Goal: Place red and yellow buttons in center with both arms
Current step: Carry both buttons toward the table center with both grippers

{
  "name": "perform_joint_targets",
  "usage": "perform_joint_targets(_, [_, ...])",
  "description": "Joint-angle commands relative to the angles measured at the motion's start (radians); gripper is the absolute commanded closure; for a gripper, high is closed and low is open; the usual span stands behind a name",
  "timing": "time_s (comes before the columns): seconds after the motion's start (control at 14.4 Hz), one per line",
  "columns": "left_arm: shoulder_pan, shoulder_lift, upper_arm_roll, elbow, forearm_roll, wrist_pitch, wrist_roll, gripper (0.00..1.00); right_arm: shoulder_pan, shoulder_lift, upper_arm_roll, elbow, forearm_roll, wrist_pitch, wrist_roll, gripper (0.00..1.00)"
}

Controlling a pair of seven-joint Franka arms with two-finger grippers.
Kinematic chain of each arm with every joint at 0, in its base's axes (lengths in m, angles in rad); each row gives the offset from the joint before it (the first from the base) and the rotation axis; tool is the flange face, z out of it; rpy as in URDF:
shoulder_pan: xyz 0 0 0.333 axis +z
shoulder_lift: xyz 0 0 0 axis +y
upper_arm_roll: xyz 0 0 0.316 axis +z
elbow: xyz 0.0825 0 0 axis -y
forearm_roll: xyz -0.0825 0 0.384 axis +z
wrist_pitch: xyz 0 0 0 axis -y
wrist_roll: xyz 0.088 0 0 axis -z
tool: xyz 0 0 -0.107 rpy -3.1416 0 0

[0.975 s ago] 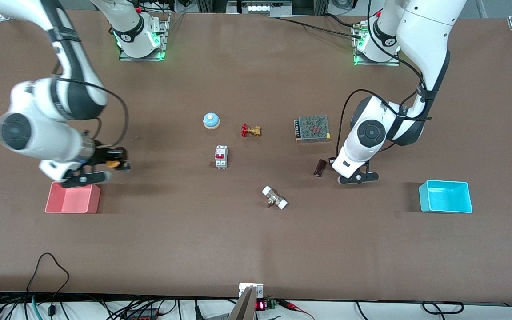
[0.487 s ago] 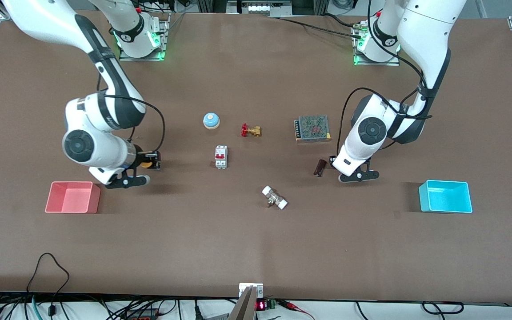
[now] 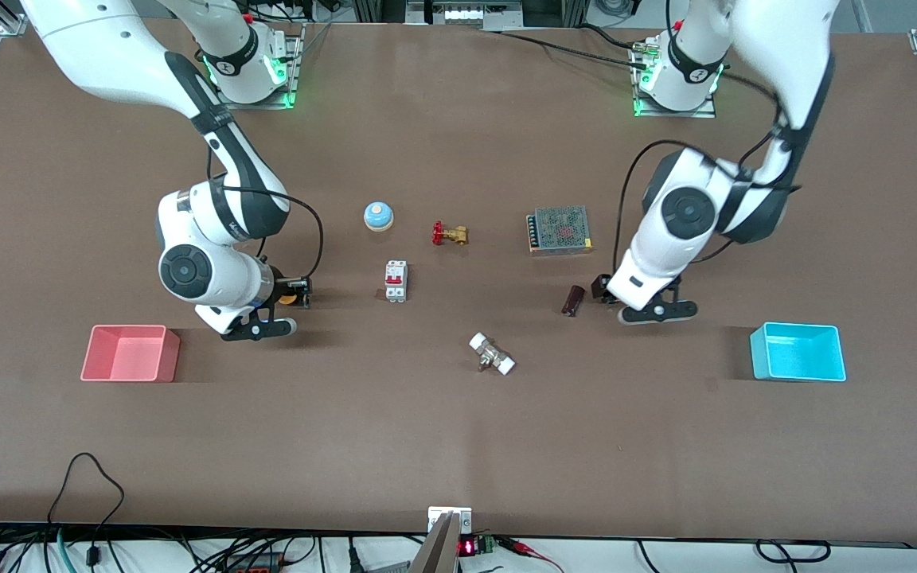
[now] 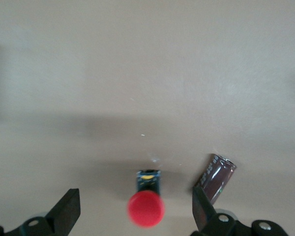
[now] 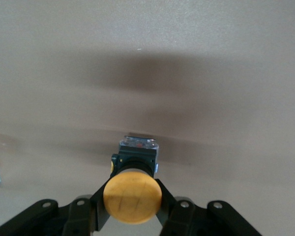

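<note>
My right gripper (image 3: 296, 295) is shut on the yellow button (image 3: 288, 299), low over the brown tabletop (image 3: 458, 430) between the pink bin and the breaker. In the right wrist view the orange-yellow cap (image 5: 132, 195) sits clamped between the fingers (image 5: 174, 211). My left gripper (image 3: 606, 288) is open over the table beside a dark capacitor (image 3: 572, 300). The left wrist view shows the red button (image 4: 146, 209) standing on the table between the spread fingertips (image 4: 65, 212), touching neither. The capacitor (image 4: 217, 178) lies close to one finger. The red button is hidden under the left arm in the front view.
A blue-rimmed bell (image 3: 378, 215), a brass valve (image 3: 450, 234), a white breaker (image 3: 396, 280), a mesh-topped power supply (image 3: 560, 229) and a white-ended fitting (image 3: 492, 354) lie mid-table. A pink bin (image 3: 130, 352) and a cyan bin (image 3: 797, 351) stand near the table's ends.
My right arm has carried the yellow button from above the pink bin toward the middle of the table. My left arm's wrist has shifted slightly toward the left arm's end.
</note>
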Motion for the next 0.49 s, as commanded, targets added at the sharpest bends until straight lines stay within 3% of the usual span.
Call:
perform_joint_targets(0.0, [0.064,-0.044,-0.003,0.137,-0.005,-0.203,0.191,0.00,0.004,0.010,0.002,0.003,-0.017,0.012,0.019,0.73])
perform_joint_targets(0.28, [0.105,-0.038,-0.002,0.382,-0.005,-0.508,0.327,0.00,0.004,0.016,0.002,0.003,-0.025,0.020,0.020,0.68])
perform_joint_targets(0.42, [0.127,-0.042,-0.002,0.467,-0.007,-0.650,0.386,0.00,0.004,0.017,0.002,0.003,-0.025,0.020,0.035,0.53])
